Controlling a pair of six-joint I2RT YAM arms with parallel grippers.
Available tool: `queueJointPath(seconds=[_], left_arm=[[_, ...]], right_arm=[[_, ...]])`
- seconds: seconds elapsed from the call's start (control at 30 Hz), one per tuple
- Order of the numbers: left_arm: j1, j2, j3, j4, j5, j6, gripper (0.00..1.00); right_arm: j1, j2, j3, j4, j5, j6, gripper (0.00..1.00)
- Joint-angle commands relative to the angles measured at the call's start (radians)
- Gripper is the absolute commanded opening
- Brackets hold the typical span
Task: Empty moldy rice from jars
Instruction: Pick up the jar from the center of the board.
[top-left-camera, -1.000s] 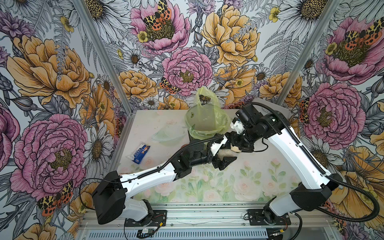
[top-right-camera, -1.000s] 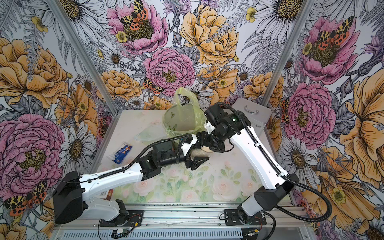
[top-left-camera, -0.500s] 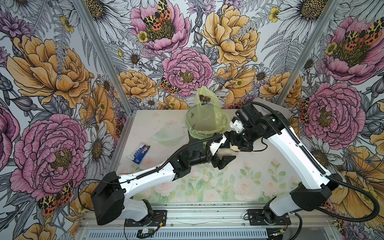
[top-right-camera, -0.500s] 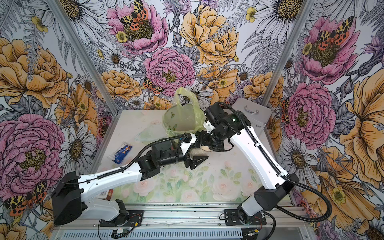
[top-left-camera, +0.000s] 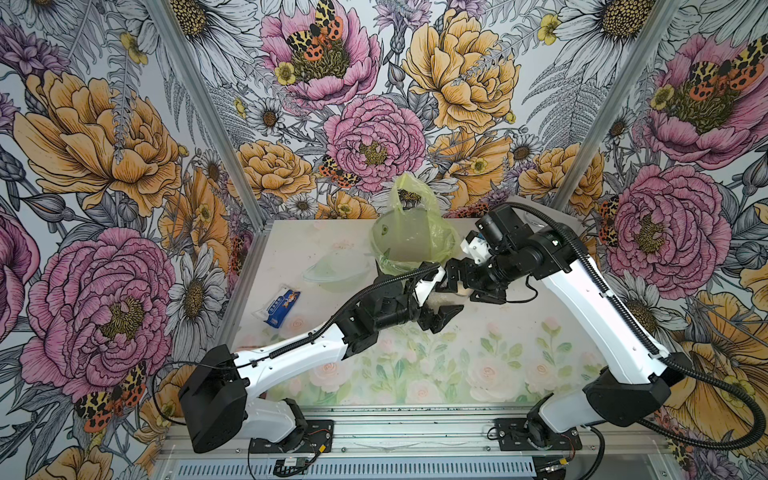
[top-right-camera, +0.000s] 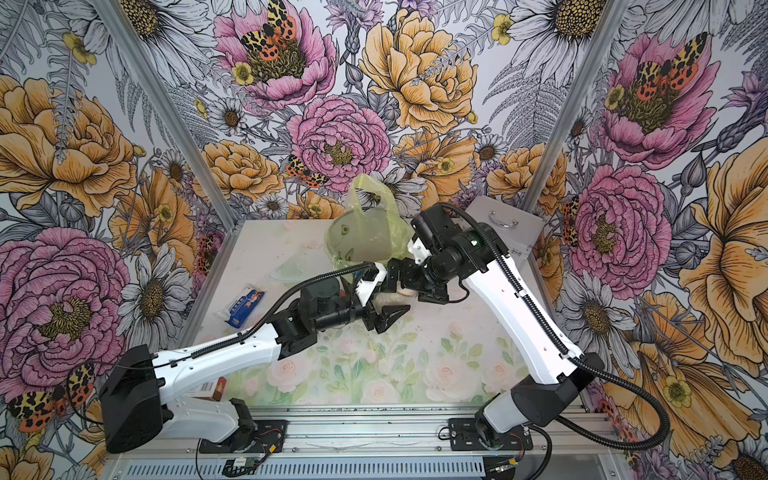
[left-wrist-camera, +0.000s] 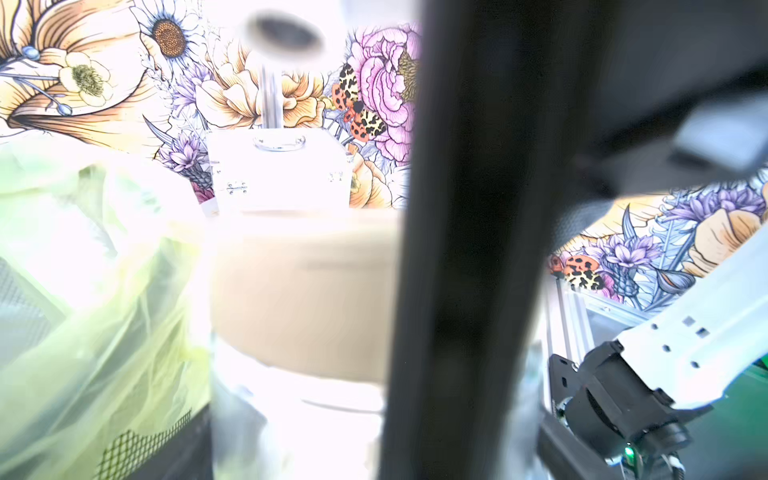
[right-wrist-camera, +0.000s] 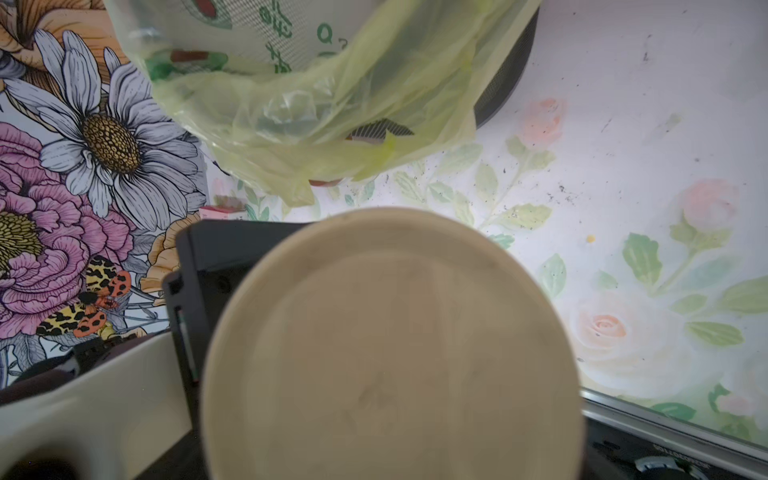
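Bowl (top-left-camera: 336, 270): far left, out of play. Bin (top-left-camera: 409, 243): bag slack, could snag.

My left gripper (top-left-camera: 445, 292) pinches jar (top-left-camera: 437, 297) on its side, just beside bin, not over its mouth. Rice (top-right-camera: 383, 297) lies as pale layer inside. Risk: smooth glass slips or turns in my pinch once lid gets twisted.

Lid (right-wrist-camera: 390, 345) looks on. My right gripper (top-left-camera: 466, 284) has fingers spread astride lid, no grip. Risks: closing off-centre jams lid; lid freed here drops rice on table (top-left-camera: 519, 353), not in bin.
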Motion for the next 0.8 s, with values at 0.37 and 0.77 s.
queueJointPath(seconds=[0.37,0.77], left_arm=[[0.000,-0.017,-0.023,-0.098,-0.017,0.028,0.00],[0.007,-0.081,-0.018,-0.103,-0.034,0.025,0.00]], right_arm=[[0.041,-0.062,-0.018,0.120,-0.105,-0.032,0.99],[0.027,-0.146,-0.142,0.242,-0.140,-0.051,1.00]])
